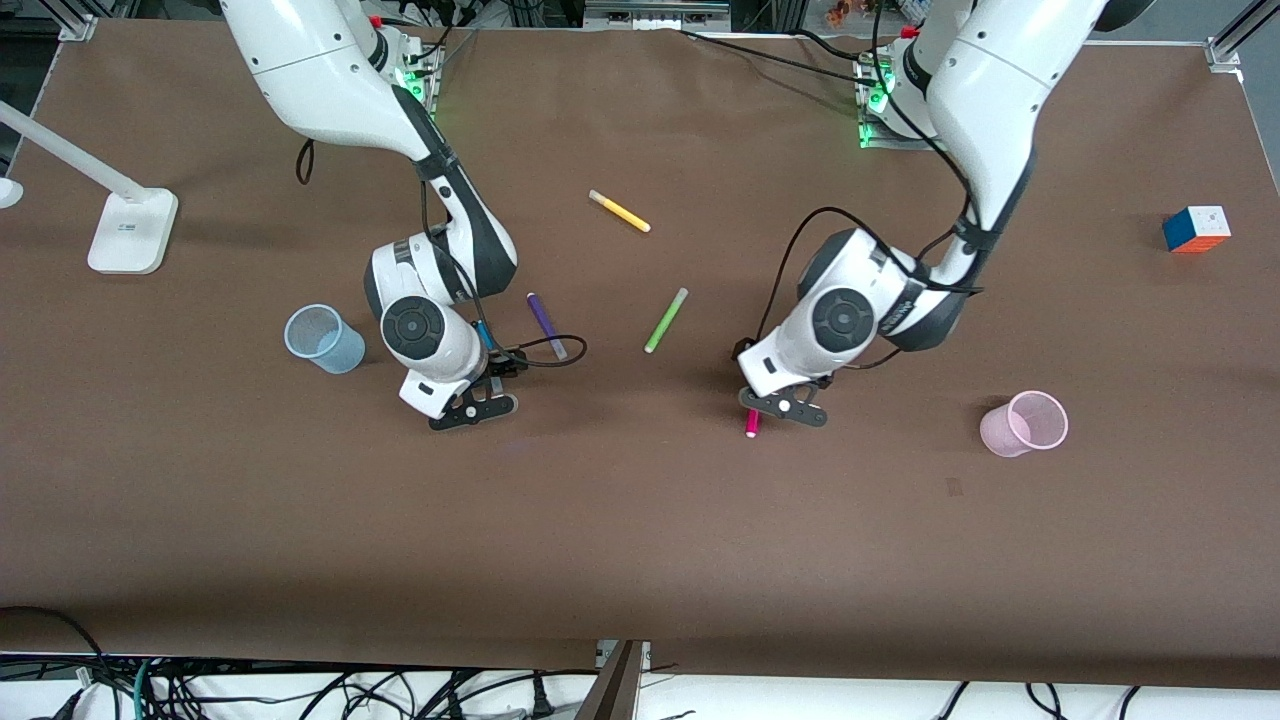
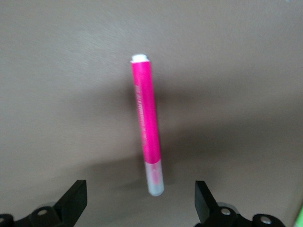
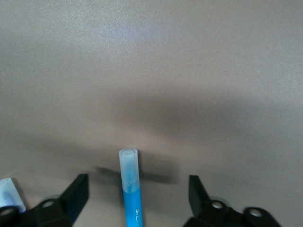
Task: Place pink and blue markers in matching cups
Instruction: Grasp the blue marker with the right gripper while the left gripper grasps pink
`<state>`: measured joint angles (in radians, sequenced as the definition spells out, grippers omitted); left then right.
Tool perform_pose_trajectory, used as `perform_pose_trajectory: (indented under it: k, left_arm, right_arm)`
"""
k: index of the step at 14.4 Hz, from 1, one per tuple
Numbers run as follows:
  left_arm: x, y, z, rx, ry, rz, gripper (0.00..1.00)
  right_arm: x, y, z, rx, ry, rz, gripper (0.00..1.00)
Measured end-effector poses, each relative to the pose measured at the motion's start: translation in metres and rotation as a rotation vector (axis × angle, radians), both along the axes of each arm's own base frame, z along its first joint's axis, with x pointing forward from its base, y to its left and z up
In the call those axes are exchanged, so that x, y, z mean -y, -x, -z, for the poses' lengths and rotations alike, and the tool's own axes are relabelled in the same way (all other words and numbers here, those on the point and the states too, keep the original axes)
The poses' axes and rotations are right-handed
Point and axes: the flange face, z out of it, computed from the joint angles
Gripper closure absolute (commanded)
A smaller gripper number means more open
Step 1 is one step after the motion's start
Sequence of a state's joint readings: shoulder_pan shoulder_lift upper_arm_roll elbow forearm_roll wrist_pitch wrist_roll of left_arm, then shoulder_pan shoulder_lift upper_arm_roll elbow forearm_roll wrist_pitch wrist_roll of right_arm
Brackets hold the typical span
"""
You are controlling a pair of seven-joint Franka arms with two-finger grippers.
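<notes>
The pink marker (image 1: 752, 424) lies on the brown table, mostly hidden under my left gripper (image 1: 785, 408). In the left wrist view the pink marker (image 2: 147, 124) lies with its pale cap end between the open fingers of the left gripper (image 2: 139, 204), untouched. The blue marker (image 1: 484, 336) lies mostly hidden under my right gripper (image 1: 478, 406). In the right wrist view the blue marker (image 3: 130, 194) lies between the spread fingers of the right gripper (image 3: 137, 201), untouched. The pale blue cup (image 1: 323, 338) stands toward the right arm's end of the table. The pale pink cup (image 1: 1025, 423) stands toward the left arm's end.
A dark purple marker (image 1: 546, 325) lies close beside the right gripper. A lime-green marker (image 1: 666, 320) and a yellow marker (image 1: 620, 211) lie mid-table. A colour cube (image 1: 1196, 229) sits near the left arm's end, and a white lamp base (image 1: 132, 230) near the right arm's end.
</notes>
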<state>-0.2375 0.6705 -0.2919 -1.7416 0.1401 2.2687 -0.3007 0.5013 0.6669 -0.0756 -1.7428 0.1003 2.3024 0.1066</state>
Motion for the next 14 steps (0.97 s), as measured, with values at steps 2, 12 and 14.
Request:
perform_pose_trajectory:
  k: [2,12,14]
  left_arm:
    - [0.018,0.011,0.01,0.008,-0.025,0.001,0.0]
    - [0.019,0.013,0.018,0.01,-0.048,-0.005,0.8]
    - [0.019,0.013,0.019,0.009,-0.049,-0.005,0.89]
  right_arm:
    - [0.0,0.0,0.001,0.003,-0.001,0.0,0.54]
    - [-0.001,-0.002,0.006,0.027,-0.008,-0.006,1.0]
    - [-0.003,-0.006,-0.003,0.046,-0.02,-0.045,1.0]
